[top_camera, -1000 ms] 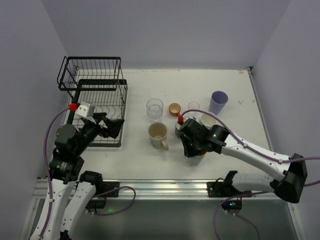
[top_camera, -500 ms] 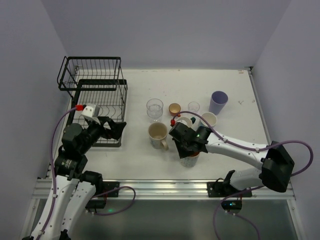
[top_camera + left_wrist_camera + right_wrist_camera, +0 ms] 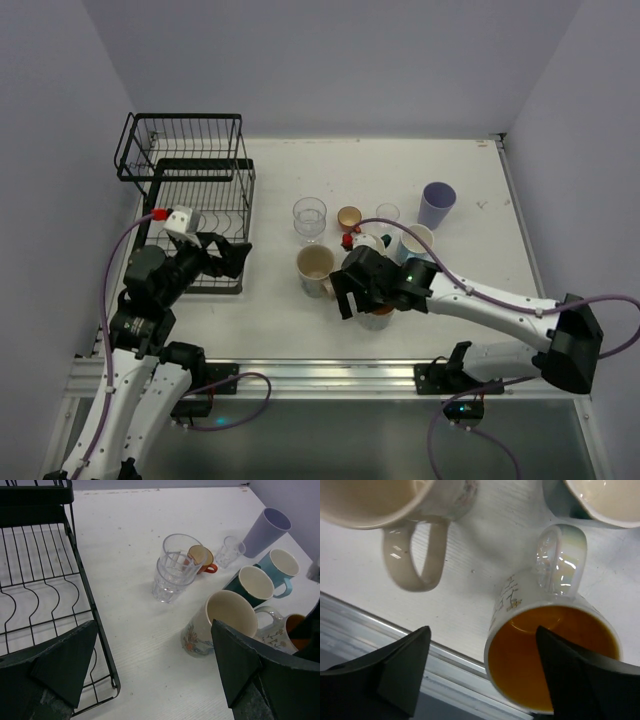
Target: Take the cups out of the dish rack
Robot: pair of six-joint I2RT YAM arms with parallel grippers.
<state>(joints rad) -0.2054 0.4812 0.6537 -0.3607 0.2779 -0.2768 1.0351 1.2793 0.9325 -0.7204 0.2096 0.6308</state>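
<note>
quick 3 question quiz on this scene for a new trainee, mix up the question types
1. True or false: the left gripper holds a cup.
2. The right gripper, over the orange-lined mug, is: A open, B shut on the handle, C out of view.
3. Short answer: does the lavender tumbler stand in the dish rack or on the table?
Key: 1 false; 2 A; 3 on the table.
</note>
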